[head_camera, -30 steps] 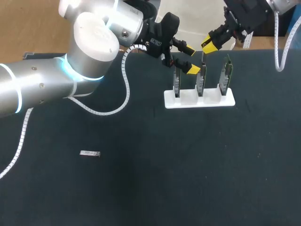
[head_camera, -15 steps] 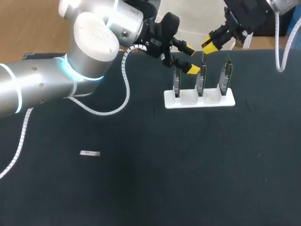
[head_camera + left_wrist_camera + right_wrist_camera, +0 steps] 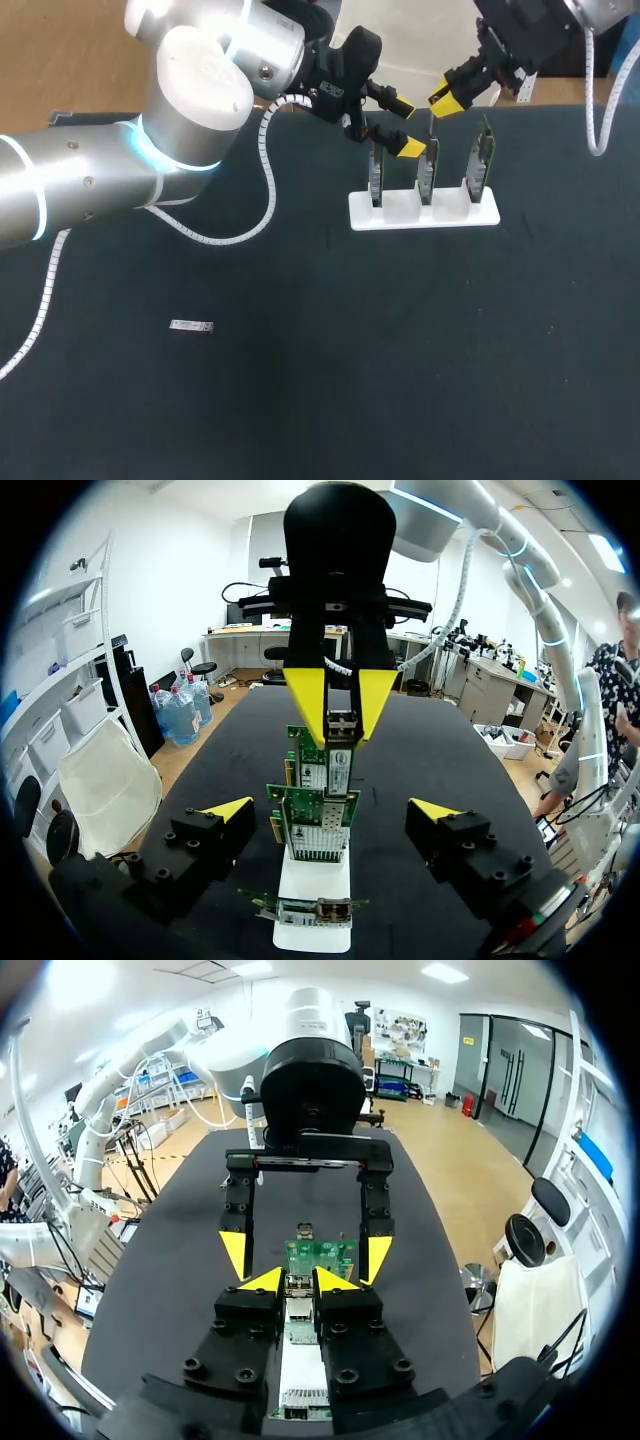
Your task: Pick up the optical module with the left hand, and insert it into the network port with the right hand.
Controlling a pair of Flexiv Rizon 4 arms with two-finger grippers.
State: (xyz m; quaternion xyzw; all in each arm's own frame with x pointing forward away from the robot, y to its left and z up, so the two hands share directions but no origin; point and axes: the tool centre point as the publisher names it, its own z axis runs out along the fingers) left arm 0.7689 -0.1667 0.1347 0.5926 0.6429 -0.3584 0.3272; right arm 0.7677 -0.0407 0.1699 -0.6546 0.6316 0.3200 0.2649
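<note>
network cards (image 3: pixel 427 170) upright in stand (image 3: pixel 423 214) | spare module (image 3: pixel 190 326) well left, on table (image 3: pixel 400 350)

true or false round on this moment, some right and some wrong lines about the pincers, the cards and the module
1. The left pincer is open and holds nothing. True.
2. The white holder carries four upright network cards. False: three network cards stand in it.
3. The right pincer is shut on the optical module. True.
4. The small silver part leans against the white holder. False: it lies flat on the table, far from the white holder.
</note>
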